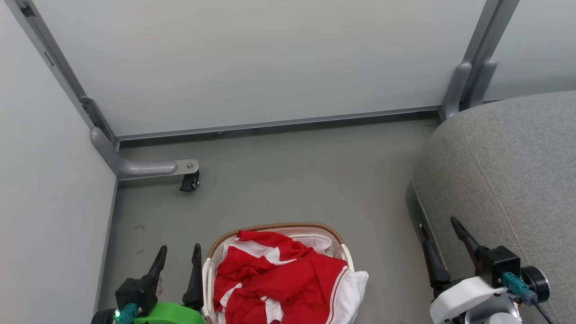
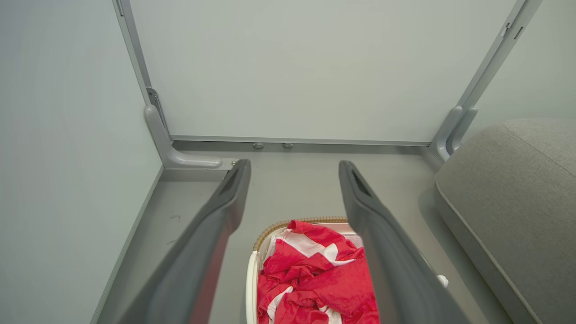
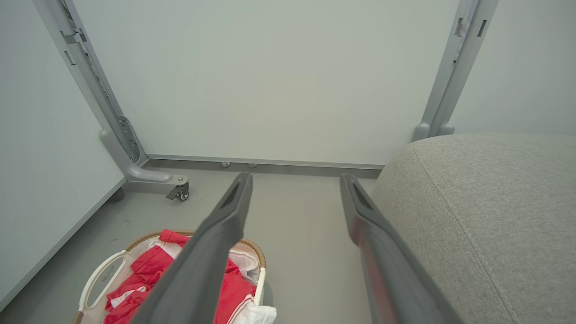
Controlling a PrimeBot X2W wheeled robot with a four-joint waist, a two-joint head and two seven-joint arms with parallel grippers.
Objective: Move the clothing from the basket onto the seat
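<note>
One heap of red clothing [image 1: 279,279] fills the basket [image 1: 274,226], which stands on the grey floor [image 1: 292,171] between the two grippers. The left gripper [image 1: 180,247] hangs just beside the basket's left side, its two dark fingers spread apart with nothing between them, clear of the cloth. The right gripper [image 1: 437,222] is farther off on the other side, at the edge of the seat [image 1: 517,171], likewise spread and holding nothing.

The clothing is crumpled, bright red with white panels and thin white stripe trim. One white fold spills over the basket's right side. The basket is white with a brown woven rim. The seat, a big grey fabric cushion with a stitched seam, sits near the basket's right. Pale partition panels [image 1: 252,58] close the corner behind.
</note>
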